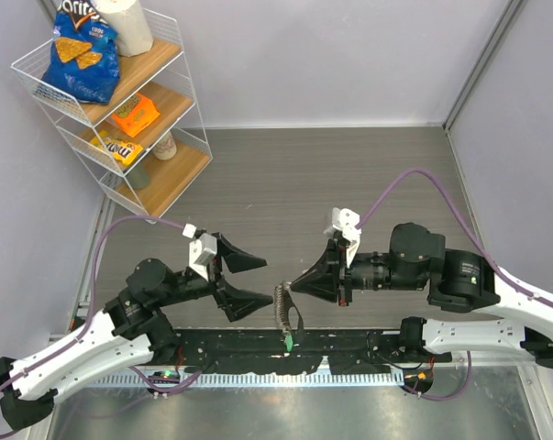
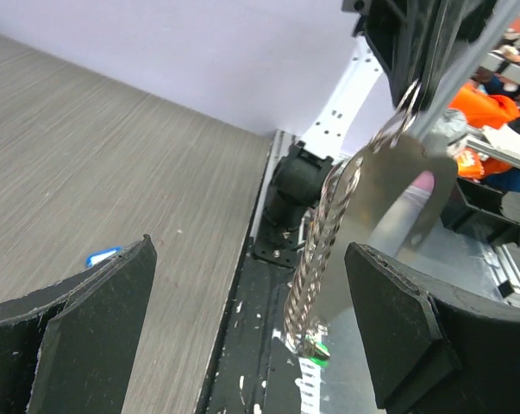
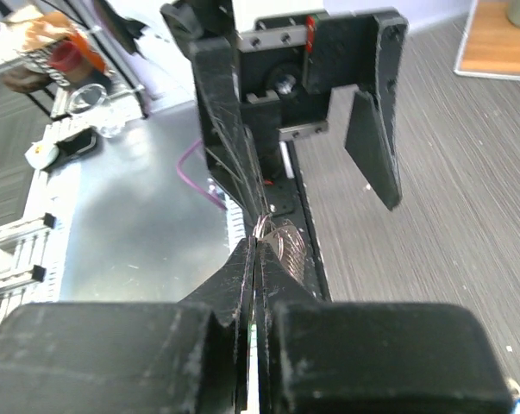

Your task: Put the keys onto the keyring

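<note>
A white wire rack with wooden shelves (image 1: 180, 170) stands well away from both sets of jaws. Its top shelf holds a blue chips bag (image 1: 79, 57) and a white roll (image 1: 129, 26). The middle shelf holds an orange packet and a yellow packet, and the lower one small jars.

The keyring (image 1: 282, 307) is a thin, silvery, twisted loop that hangs limp like a chain. The right gripper (image 1: 291, 286) has its jaws pressed together on the loop's top end, and the rest dangles below them. The green-headed key (image 1: 287, 342) hangs at the loop's lowest point, straight beneath the pinching tips.

The left gripper (image 1: 268, 281) has its jaws spread wide and facing the right gripper's tips. In the left wrist view the loop hangs between the two black fingers (image 2: 96, 328), nearer the right-hand one and touching neither. The blue-headed key (image 2: 103, 256) lies flat on the grey table (image 2: 113, 155), just past the tip of the other finger and outside the open jaws.
</note>
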